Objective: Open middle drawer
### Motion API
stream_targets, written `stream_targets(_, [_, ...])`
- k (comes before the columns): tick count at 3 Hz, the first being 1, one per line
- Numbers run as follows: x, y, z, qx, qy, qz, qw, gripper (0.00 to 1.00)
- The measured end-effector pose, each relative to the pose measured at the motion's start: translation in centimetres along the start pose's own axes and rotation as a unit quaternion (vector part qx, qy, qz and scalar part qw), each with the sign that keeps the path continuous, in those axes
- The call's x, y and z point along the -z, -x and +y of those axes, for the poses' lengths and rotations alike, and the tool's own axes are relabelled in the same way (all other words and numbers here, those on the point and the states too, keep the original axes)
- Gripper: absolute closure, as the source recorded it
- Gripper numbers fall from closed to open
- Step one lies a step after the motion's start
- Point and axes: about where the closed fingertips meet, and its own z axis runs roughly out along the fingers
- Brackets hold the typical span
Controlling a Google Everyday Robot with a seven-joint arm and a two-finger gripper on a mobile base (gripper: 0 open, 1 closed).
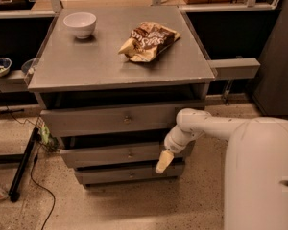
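The middle drawer (105, 154) is a long flat grey front with a small round knob (130, 154) at its centre, between a taller top front (110, 119) and a narrow bottom front (125, 174). It stands out a little further than the bottom front, with a dark gap above it. My gripper (164, 162) hangs from the white arm (206, 126) at the right end of the middle drawer, right of the knob, its pale tip pointing down over the drawer's lower edge.
On the grey cabinet top (86, 61) lie a white bowl (80, 24) at the back left and a brown snack bag (149, 41) at the middle. A black stand leg and cable (24, 164) lie on the floor at left. Shelves run behind.
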Motion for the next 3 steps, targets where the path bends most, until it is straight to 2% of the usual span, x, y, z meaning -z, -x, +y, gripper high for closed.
stream_targets(1, [-0.36,-0.3,0.07,-0.006,0.005,-0.006,0.9999,0.0])
stream_targets(2, [-0.36,-0.3,0.07,-0.006,0.005,-0.006,0.9999,0.19])
stream_targets(3, [-0.36,-0.3,0.07,-0.006,0.005,-0.006,0.9999,0.43])
